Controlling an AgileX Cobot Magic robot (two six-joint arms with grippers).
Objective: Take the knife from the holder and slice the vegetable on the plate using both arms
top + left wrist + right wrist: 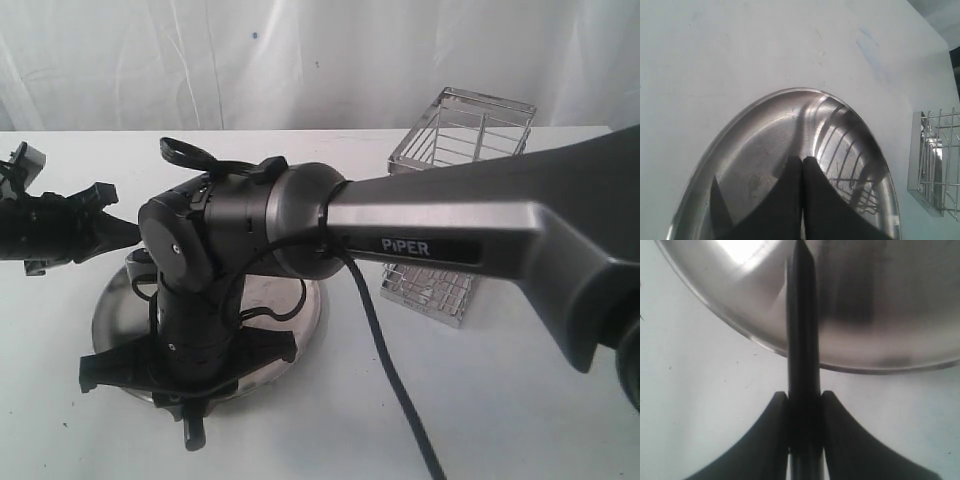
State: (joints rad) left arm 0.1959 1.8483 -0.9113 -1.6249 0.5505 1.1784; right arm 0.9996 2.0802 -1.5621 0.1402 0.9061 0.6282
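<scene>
Big steel plate (300, 325) sits at the table's 7 o'clock, holder (455, 200) off toward 2. Right gripper (804, 412) is clenched on the knife (802, 320), whose long axis runs straight ahead, tip over the plate. Left gripper (802, 172) is pinched closed, apparently empty. Vegetable's hidden, so I'd keep the blade vertical and find it first.

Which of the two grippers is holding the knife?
The right gripper: its fingers clamp the knife, whose tip reaches over the plate. The left gripper is shut on nothing visible.
</scene>
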